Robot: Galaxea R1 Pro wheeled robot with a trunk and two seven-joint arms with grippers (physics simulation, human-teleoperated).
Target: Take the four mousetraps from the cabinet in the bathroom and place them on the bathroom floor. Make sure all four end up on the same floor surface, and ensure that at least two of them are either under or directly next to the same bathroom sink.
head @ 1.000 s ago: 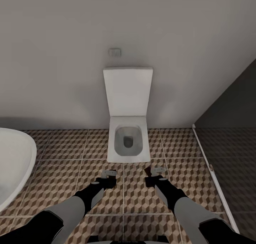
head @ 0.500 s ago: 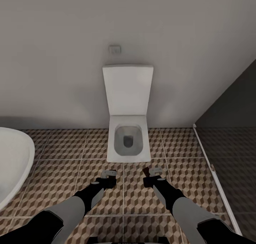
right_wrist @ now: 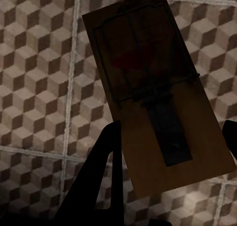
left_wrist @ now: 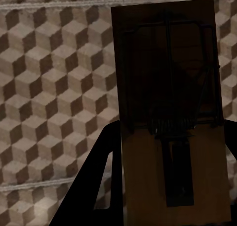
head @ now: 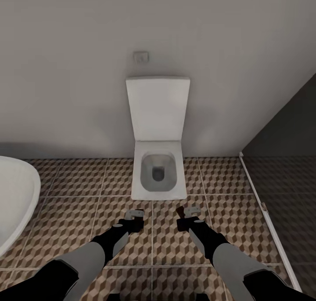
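Observation:
Each gripper holds a tan wooden mousetrap with dark spring bars. My left gripper (head: 135, 216) is shut on one mousetrap (left_wrist: 168, 112), its board standing out past the fingers (left_wrist: 101, 181) over the cube-patterned bathroom floor (head: 74, 213). My right gripper (head: 187, 214) is shut on a second mousetrap (right_wrist: 153, 92), which shows a small red mark and sits at a slant. Both hands hang low over the tiles just in front of the toilet. The cabinet, the sink and the other mousetraps are out of view.
A white square toilet (head: 158, 169) with its lid up stands against the grey wall straight ahead. The white oval bathtub (head: 15, 200) curves in at the left. The darker glass-walled shower floor (head: 285, 204) lies at the right behind a pale threshold strip.
The whole picture has shifted slightly: the toilet looks a little larger and the bathtub sits further left, so the camera moved. Both arms keep their pose and their traps.

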